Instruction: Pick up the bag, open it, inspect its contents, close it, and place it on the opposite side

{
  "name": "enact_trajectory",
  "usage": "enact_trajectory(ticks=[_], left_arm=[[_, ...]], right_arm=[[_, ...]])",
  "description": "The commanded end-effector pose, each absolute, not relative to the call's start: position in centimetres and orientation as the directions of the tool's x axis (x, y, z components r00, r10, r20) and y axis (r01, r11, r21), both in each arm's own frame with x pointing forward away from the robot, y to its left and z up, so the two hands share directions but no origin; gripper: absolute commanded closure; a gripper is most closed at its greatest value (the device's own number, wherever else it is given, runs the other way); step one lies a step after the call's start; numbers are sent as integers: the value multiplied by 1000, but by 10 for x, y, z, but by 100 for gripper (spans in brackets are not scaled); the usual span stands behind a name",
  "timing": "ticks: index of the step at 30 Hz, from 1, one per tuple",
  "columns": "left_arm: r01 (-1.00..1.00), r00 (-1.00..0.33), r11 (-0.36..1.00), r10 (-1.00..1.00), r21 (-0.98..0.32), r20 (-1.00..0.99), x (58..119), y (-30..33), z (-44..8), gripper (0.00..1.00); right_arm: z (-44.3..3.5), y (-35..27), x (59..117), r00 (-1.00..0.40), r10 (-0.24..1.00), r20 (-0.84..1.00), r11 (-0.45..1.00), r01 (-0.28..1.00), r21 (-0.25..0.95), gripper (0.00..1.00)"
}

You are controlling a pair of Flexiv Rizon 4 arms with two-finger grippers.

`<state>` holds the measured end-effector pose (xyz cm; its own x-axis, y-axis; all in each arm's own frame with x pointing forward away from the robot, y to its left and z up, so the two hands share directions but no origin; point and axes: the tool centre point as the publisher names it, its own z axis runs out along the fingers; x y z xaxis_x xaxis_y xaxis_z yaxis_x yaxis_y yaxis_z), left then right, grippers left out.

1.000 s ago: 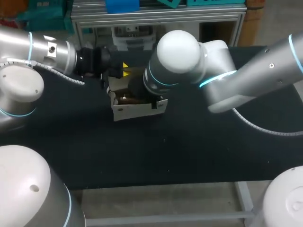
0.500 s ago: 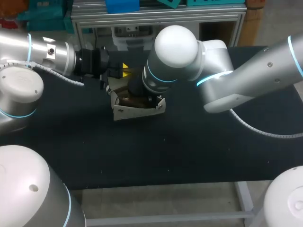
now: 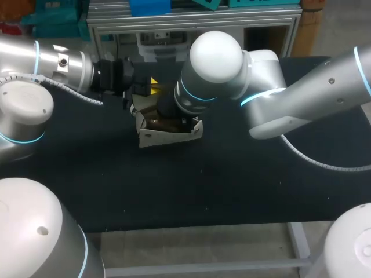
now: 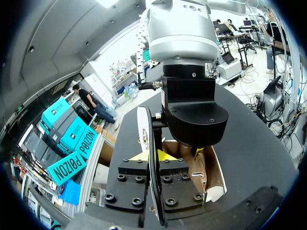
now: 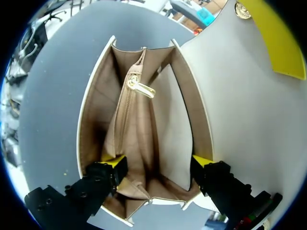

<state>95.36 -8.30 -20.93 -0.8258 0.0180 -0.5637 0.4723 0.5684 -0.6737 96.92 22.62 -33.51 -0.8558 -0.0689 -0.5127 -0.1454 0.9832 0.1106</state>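
Since 1 s ago my right gripper stayed in place; the white bag (image 3: 165, 136) sits mouth-up at the table's (image 3: 232, 185) back middle, long axis left-right, showing tan lining (image 5: 98, 110) and 1 zipped pocket (image 5: 132, 124), left gripper (image 4: 149, 155) pinching its flap (image 4: 143, 127), right gripper (image 5: 157, 165) spread apart inside it.

Black table (image 3: 232, 185), open white bag (image 3: 168, 136) atop
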Motion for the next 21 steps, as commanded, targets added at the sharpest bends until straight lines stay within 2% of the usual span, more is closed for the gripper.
enact_trajectory(ticks=[1,11,12,14,15,16,17,21], left_arm=[[475,-824,563,17,-676,-566,951,-84,-207,100],[478,-824,562,20,-675,-566,951,-84,-207,100],[478,-824,562,20,-675,-566,951,-84,-207,100],[478,-824,561,20,-676,-566,951,-84,-207,100],[477,-824,561,20,-676,-566,951,-84,-207,100],[477,-825,562,20,-676,-565,951,-84,-208,100],[477,-825,562,20,-676,-565,951,-84,-208,100],[476,-824,564,19,-675,-566,949,-85,-207,100]], right_arm=[[-340,227,973,-855,-70,-514,984,-144,106,0],[-334,226,970,-846,-73,-528,983,-149,103,0],[-334,226,970,-845,-73,-530,983,-149,103,4],[-333,226,970,-843,-74,-533,984,-149,100,53],[-333,226,970,-842,-74,-535,984,-150,100,68],[-332,226,970,-840,-73,-537,984,-150,100,91],[-332,226,969,-839,-73,-540,984,-151,100,100],[-326,226,964,-819,-71,-570,982,-158,104,100]])
